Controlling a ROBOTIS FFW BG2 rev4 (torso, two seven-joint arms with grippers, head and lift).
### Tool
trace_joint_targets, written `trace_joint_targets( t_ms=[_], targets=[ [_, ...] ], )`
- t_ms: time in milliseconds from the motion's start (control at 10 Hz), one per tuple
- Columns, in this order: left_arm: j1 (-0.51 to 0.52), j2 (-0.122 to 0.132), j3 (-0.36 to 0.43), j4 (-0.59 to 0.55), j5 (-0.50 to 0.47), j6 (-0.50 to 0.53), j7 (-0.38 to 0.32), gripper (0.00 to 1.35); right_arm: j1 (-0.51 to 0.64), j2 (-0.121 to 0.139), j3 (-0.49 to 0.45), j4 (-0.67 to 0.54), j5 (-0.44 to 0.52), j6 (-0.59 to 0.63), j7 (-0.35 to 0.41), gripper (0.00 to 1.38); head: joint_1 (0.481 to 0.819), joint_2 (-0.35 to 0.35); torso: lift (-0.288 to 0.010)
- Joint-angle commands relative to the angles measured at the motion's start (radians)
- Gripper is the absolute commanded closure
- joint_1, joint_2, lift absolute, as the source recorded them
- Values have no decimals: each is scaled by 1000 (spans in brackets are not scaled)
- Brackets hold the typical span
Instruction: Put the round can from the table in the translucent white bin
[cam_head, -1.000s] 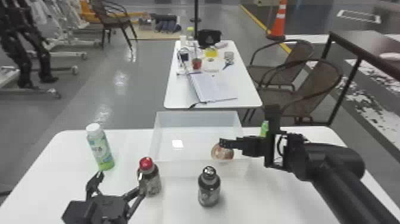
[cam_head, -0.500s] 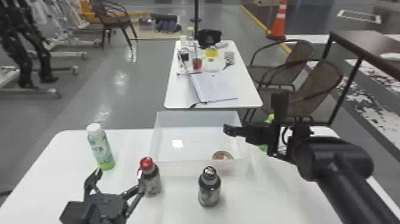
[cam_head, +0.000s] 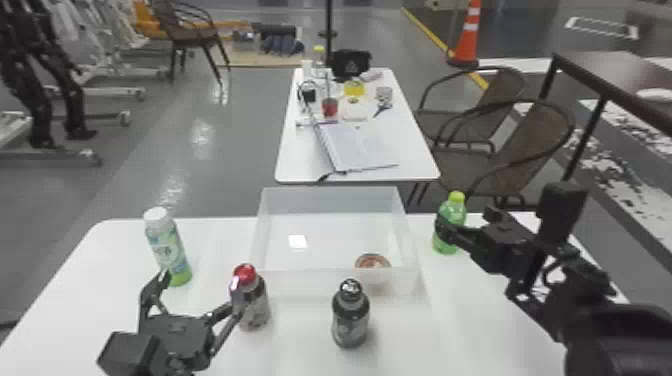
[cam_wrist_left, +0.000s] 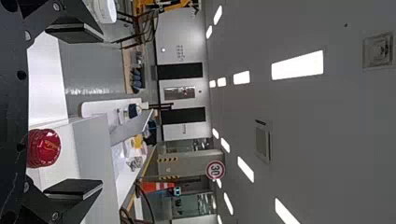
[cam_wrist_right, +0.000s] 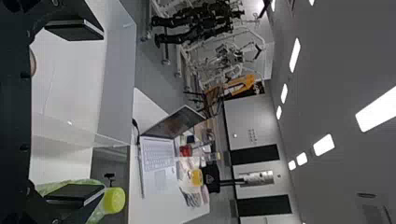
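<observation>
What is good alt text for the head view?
The round can lies inside the translucent white bin on a white table. The open right gripper is near a green bottle, the open left gripper near a red-capped bottle.

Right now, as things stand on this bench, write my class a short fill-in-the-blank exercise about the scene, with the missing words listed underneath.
The round can lies ____ the translucent white bin.
The cap on the bottle at the bin's front left corner is ____.
The bottle to the right of the bin is ____.
The left gripper is not shut but ____.

Missing words: inside; red; green; open.
</observation>
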Motion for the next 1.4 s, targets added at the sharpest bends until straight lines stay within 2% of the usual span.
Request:
trace_joint_targets(
  t_ms=[0, 100, 200, 300, 400, 700, 800, 1300],
  targets=[
    [-3, -3, 8, 0, -6, -9, -2, 194, 144, 9, -5, -88, 27, -152, -59, 139, 549, 0, -100],
    [-2, -3, 10, 0, -9, -10, -3, 194, 217, 32, -2, -96, 39, -252, -109, 139, 549, 0, -100],
    [0, -3, 14, 0, -12, -15, -8, 194, 275, 66, -2, -84, 73, -336, -127, 139, 549, 0, -100],
    [2, -3, 20, 0, -14, -16, -19, 196, 334, 89, -2, -47, 96, -400, -142, 139, 549, 0, -100],
    [5, -3, 20, 0, -15, -13, -23, 196, 348, 99, -2, -12, 93, -436, -144, 139, 549, 0, -100],
    [11, -3, 16, -9, -37, -4, -17, 196, 394, 101, 0, -15, 91, -491, -179, 139, 549, 0, -100],
    [9, -3, 11, -23, -55, 16, -12, 196, 394, 109, 1, -15, 93, -503, -194, 139, 549, 0, -100],
    [11, -3, -1, -46, -63, 68, 15, 196, 395, 127, 3, -26, 117, -503, -211, 140, 549, 0, -100]
  ],
)
